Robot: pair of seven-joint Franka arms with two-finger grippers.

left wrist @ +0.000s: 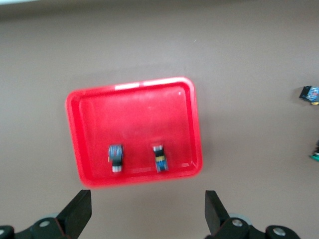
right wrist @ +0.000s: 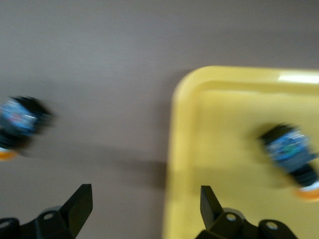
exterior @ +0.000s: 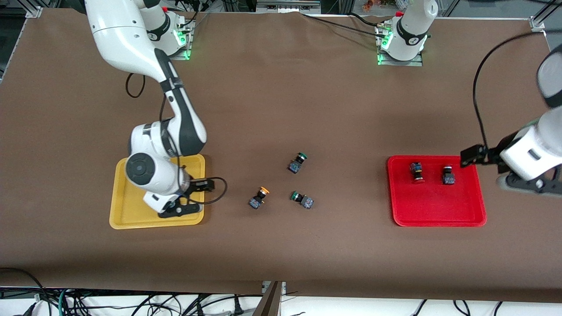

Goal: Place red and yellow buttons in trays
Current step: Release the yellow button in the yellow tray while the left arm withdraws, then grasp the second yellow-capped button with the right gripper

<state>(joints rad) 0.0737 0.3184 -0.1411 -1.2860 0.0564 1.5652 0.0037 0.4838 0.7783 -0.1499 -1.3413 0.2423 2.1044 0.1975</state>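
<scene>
- Two red-capped buttons, one (exterior: 416,171) and the other (exterior: 448,174), lie side by side in the red tray (exterior: 439,217), near the counter's left-arm end. From the front, the left tool (exterior: 467,158) hangs over that tray's rim toward the counter's end, still moving, likely after serving it.
- One yellow-capped button (exterior: 259,197) lies loose mid-counter, between the trays, with two green-capped switches, one (exterior: 298,162) farther from the camera and one (exterior: 302,199) just beside it. The right tool (exterior: 180,210) is low over the yellow tray (exterior: 127,219), at the corner nearest the loose buttons.
- Left wrist view: the left tool (left wrist: 148,211) is spread wide and empty, the red tray (left wrist: 75,149) and both red buttons, one (left wrist: 115,157) and the other (left wrist: 160,158), below it.
- Right wrist view: the right tool (right wrist: 146,206) is wide apart and empty, straddling the rim of the yellow tray (right wrist: 219,79). A yellow-capped button (right wrist: 291,157) lies in that tray; the other (right wrist: 17,124) is out on the counter (right wrist: 99,50). I judge one yellow button is left to fetch.
</scene>
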